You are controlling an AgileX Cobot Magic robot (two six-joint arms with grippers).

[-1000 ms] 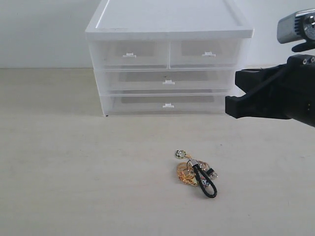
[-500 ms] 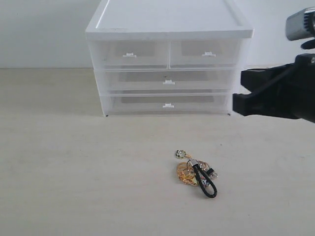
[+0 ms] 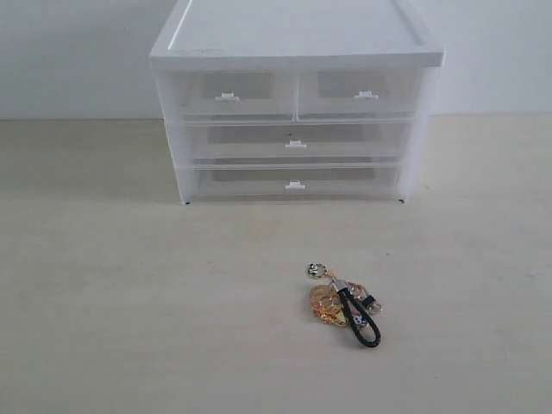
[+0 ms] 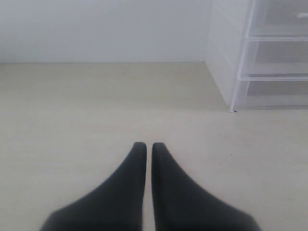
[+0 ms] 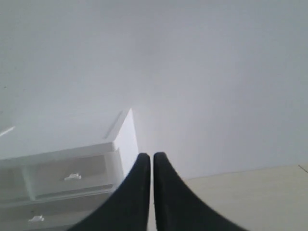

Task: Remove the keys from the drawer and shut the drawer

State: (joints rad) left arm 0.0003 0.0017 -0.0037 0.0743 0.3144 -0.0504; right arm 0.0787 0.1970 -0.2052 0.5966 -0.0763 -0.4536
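The keys point(image 3: 343, 304), gold and silver rings on a black cord loop with a tiny round charm, lie on the table in front of the cabinet. The drawer point(image 3: 228, 95), the left one of the top pair, sits flush and closed, its white tab handle showing. Neither gripper appears in the exterior view. In the left wrist view my left gripper point(image 4: 145, 146) is shut with nothing in it, above bare table, left of the cabinet. In the right wrist view my right gripper point(image 5: 151, 156) is shut and empty, raised beside the cabinet's right end.
The white plastic cabinet point(image 3: 296, 39) stands at the back with an identical right-hand small drawer point(image 3: 362, 95) and two full-width drawers point(image 3: 295, 142) below, all closed. A pale wall rises behind it. The cabinet's side point(image 4: 222, 62) shows in the left wrist view.
My right arm has drawn back to the right and left the exterior view. The keys and the drawers have not moved.
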